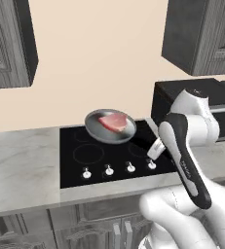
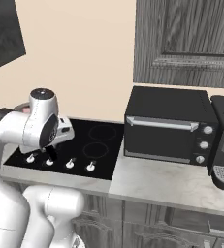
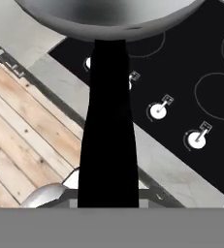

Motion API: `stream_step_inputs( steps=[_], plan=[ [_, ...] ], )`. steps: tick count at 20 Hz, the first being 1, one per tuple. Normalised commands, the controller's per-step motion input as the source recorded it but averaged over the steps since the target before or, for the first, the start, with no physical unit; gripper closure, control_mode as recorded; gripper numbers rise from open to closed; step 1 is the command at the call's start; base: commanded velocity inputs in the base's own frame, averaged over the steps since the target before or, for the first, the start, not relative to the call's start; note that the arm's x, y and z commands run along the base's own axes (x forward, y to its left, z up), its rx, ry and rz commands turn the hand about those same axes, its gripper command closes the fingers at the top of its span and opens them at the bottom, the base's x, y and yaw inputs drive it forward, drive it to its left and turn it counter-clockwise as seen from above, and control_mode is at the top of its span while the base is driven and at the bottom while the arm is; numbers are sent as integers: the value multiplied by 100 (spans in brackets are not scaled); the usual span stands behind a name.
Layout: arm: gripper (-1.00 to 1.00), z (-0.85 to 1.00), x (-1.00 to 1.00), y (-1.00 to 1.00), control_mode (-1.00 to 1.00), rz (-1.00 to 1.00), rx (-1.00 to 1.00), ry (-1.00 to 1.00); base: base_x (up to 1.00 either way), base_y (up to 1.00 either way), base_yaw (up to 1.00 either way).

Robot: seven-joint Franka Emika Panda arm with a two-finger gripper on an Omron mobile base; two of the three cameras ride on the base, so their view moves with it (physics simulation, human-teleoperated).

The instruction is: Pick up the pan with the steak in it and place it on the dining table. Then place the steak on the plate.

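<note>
So the end effector [image 1: 154,148] is clamped shut on the pan's [image 1: 110,126] black handle — pan and steak [image 1: 113,121] stick straight out ahead of it, lifted over the cooktop [image 1: 111,154].

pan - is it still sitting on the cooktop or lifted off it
Lifted. In the left base view the pan hangs above the black cooktop, slightly tilted, steak inside. The hand view shows its black handle running into the gripper.

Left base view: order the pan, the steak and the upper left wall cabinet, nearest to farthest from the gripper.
1. pan, its handle in the gripper
2. steak, inside the pan, farther left
3. wall cabinet, far upper left
</note>
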Motion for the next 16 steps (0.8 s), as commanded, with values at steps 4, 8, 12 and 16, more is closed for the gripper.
stream_step_inputs(
  steps=[4,8,12,16],
  plan=[
    [100,24,-100,-16,-100,10,0,0,0,0,0],
    [100,10,-99,-10,-100,9,0,-5,0,0,0],
    [100,0,-50,-2,100,4,0,-5,-50,-3,4],
    [100,0,0,0,100,0,0,0,-100,-6,9]
  ],
)
